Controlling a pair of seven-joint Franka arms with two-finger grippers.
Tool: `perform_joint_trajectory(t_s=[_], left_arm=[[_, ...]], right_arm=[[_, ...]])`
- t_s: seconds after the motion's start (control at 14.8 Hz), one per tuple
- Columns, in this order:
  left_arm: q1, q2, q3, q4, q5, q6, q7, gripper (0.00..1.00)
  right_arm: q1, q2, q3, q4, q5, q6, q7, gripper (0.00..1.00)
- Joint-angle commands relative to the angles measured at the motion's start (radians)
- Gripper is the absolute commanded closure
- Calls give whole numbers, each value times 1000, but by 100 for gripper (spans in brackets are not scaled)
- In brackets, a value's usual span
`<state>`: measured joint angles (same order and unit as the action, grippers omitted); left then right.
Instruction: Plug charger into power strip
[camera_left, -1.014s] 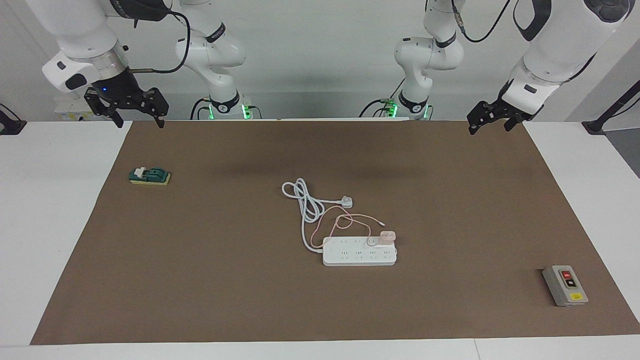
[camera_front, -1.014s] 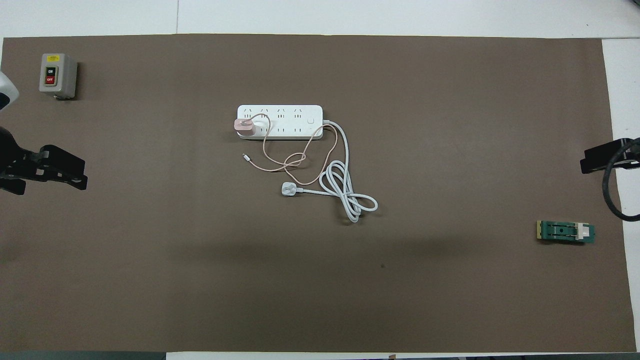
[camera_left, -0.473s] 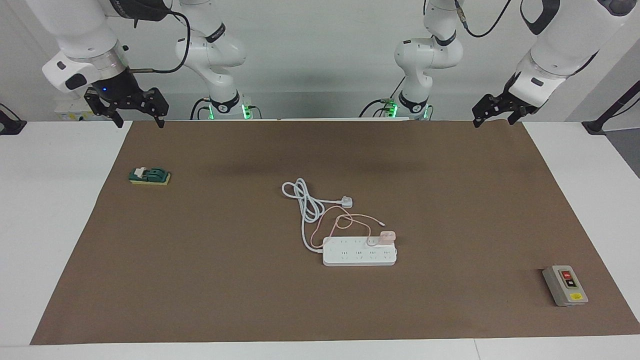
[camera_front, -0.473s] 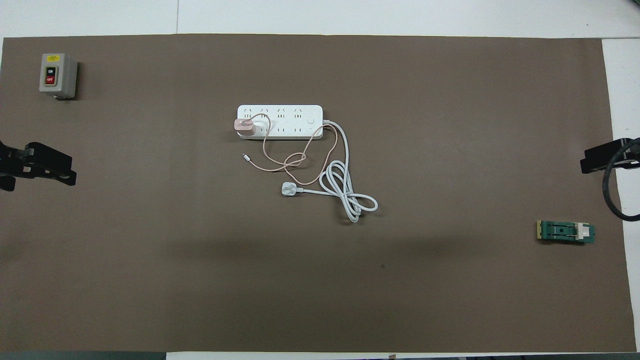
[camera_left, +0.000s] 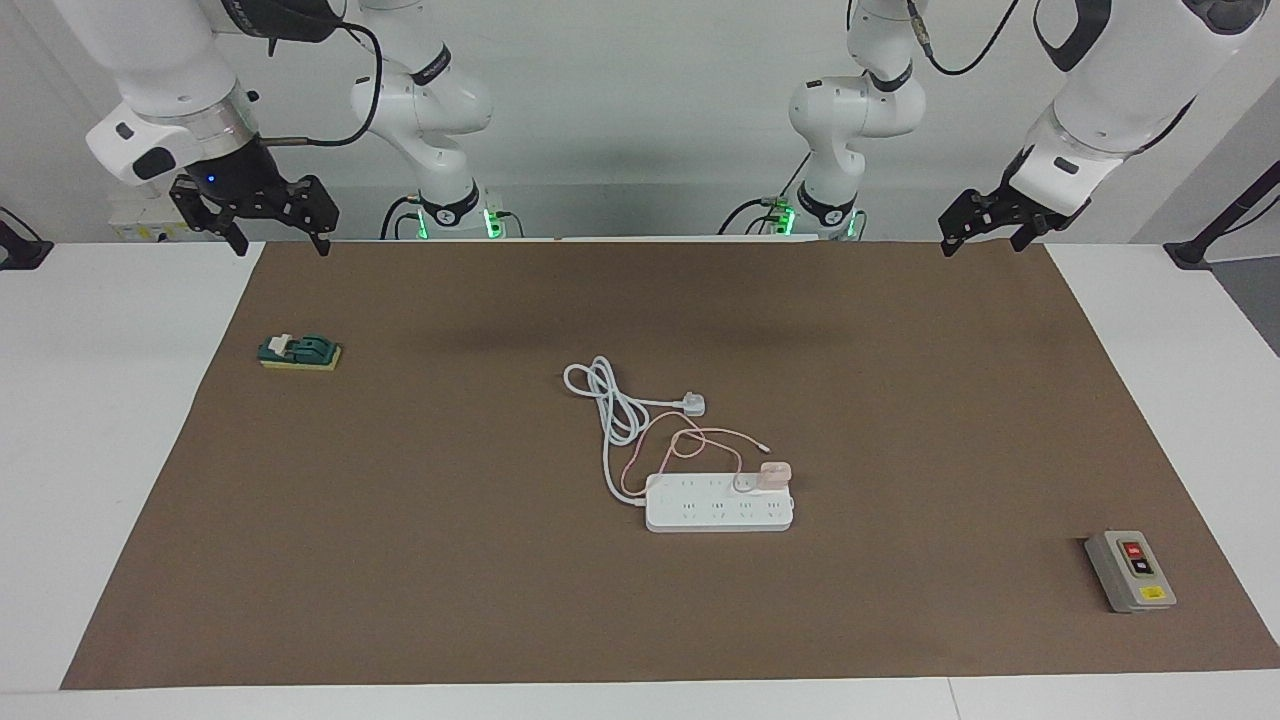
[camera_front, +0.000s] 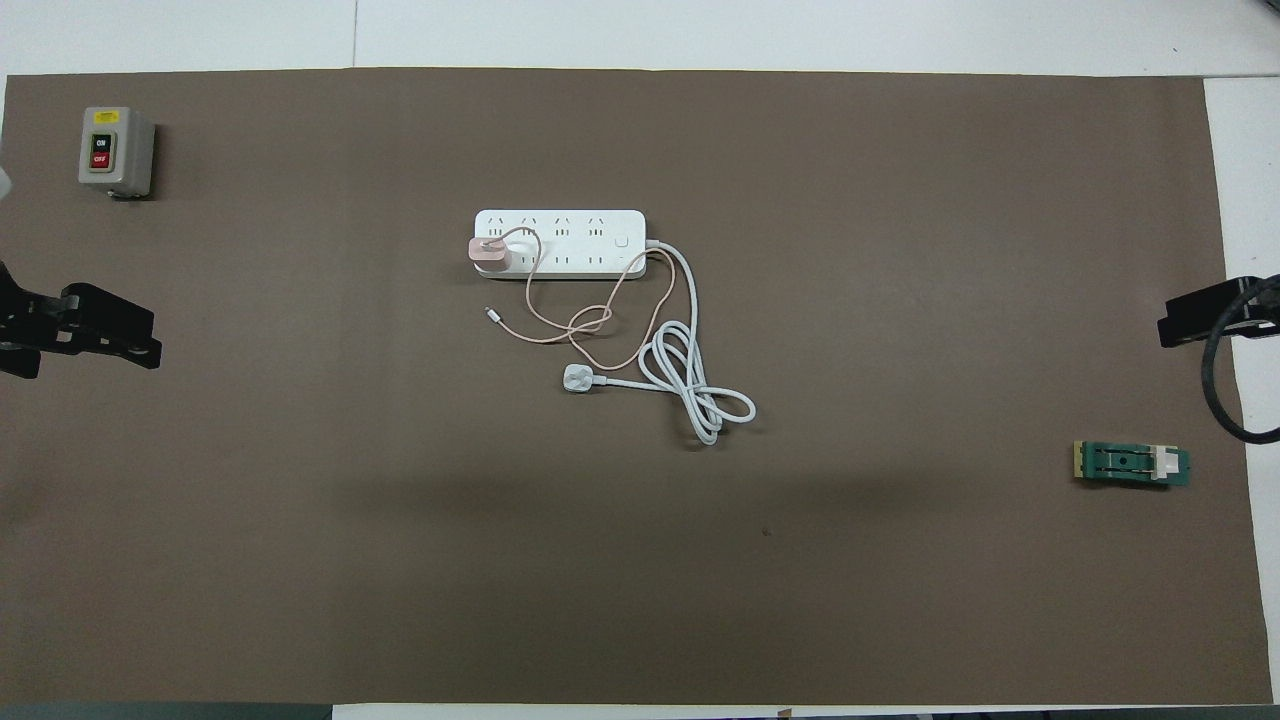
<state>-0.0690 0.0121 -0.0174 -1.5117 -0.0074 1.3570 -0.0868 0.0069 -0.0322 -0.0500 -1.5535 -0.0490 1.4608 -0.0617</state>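
The white power strip lies flat in the middle of the brown mat. The pale pink charger stands upright on the strip's end toward the left arm's end of the table, in the socket row nearer the robots. Its thin pink cable loops on the mat beside the strip. My left gripper hangs open and empty over the mat's left side, about halfway along. My right gripper hangs open and empty over the mat's right side, about halfway along. Both are well away from the strip.
The strip's thick white cord coils nearer the robots and ends in a white three-pin plug. A grey button box sits toward the left arm's end. A small green block lies toward the right arm's end.
My left gripper has drawn slightly toward the mat's edge. The right arm, the charger and the strip have not moved.
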Motion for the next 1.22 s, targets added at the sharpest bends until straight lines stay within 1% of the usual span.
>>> perform_joint_trajectory(t_s=[0.0, 0.2, 0.27, 0.41, 0.47, 0.81, 1.08, 1.15], left_arm=[[15, -29, -16, -45, 14, 34, 15, 0], [43, -30, -27, -45, 14, 39, 16, 0], [54, -32, -42, -48, 14, 39, 18, 0], [127, -34, -108, -56, 14, 45, 39, 0], [133, -37, -117, -65, 14, 53, 50, 0], [123, -55, -116, -116, 14, 103, 50, 0], [117, -46, -104, -94, 14, 99, 71, 0], [95, -46, -89, -93, 14, 100, 81, 0]], right_arm=[[-5, -26, 5, -28, -6, 9, -26, 0], [-4, -26, 5, -28, -6, 7, -26, 0], [-4, -26, 5, -30, -6, 7, -26, 0], [-4, -26, 4, -28, -6, 7, -27, 0], [-4, -26, 5, -28, -6, 7, -27, 0], [-4, -26, 5, -28, -6, 7, -27, 0], [-4, -26, 5, -28, -5, 7, -27, 0], [-4, -26, 5, -28, -6, 7, -27, 0]])
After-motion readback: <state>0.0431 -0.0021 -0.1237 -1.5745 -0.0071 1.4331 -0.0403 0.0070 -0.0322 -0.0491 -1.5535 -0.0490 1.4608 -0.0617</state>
